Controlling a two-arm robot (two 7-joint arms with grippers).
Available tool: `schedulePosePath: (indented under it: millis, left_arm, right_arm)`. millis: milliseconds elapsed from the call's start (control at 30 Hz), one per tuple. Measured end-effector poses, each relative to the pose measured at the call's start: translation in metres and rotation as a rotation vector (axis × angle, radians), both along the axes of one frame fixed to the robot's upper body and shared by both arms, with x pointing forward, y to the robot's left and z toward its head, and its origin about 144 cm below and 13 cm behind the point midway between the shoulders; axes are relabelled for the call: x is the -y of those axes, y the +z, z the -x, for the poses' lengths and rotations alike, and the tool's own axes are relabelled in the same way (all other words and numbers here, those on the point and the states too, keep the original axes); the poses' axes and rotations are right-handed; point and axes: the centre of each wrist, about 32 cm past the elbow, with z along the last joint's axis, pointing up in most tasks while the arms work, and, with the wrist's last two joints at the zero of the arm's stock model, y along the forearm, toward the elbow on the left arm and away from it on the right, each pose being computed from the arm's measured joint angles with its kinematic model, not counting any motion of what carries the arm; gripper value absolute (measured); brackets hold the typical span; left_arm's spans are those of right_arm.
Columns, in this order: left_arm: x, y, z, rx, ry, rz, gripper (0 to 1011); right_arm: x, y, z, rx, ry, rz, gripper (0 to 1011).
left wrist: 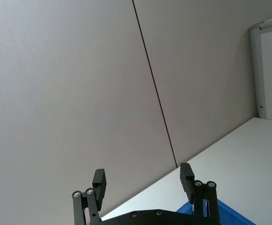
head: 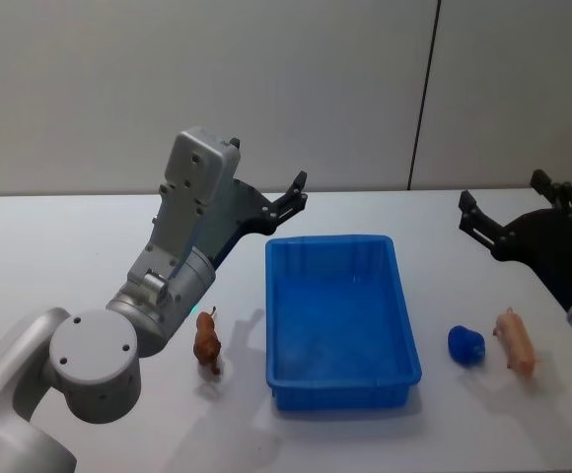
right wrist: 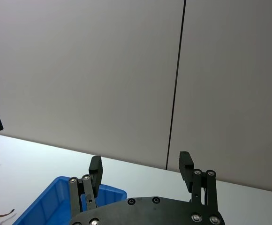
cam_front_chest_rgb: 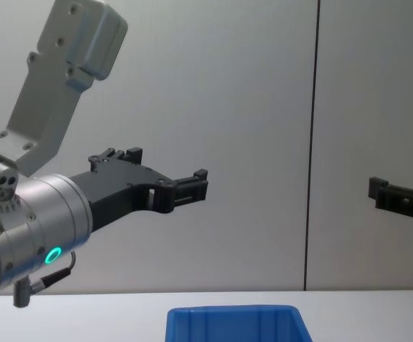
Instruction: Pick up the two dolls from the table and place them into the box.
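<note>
Left gripper [head: 299, 192] spread, empty; brown doll [head: 207, 340] at its 7 o'clock; right gripper [head: 501, 197] spread, empty; pink doll [head: 515, 340] at its 6 o'clock.

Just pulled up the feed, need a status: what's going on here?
Nothing picked yet. Both hands are open, empty and raised above the table: left hand near the far left corner of the blue box, right hand off to its right. The box is empty. A brown doll stands left of it; a pink doll and a small blue object sit on its right.
</note>
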Motion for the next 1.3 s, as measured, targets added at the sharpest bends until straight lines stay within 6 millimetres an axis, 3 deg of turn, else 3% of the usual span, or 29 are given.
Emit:
schedulePosePath:
  millis: [1300]
  left_arm:
    - [0.0000,0.0000,0.0000,0.000,0.000,0.000,1001]
  right_arm:
    - [-0.0004,0.0004,0.0004,-0.004,-0.006,0.000,1001]
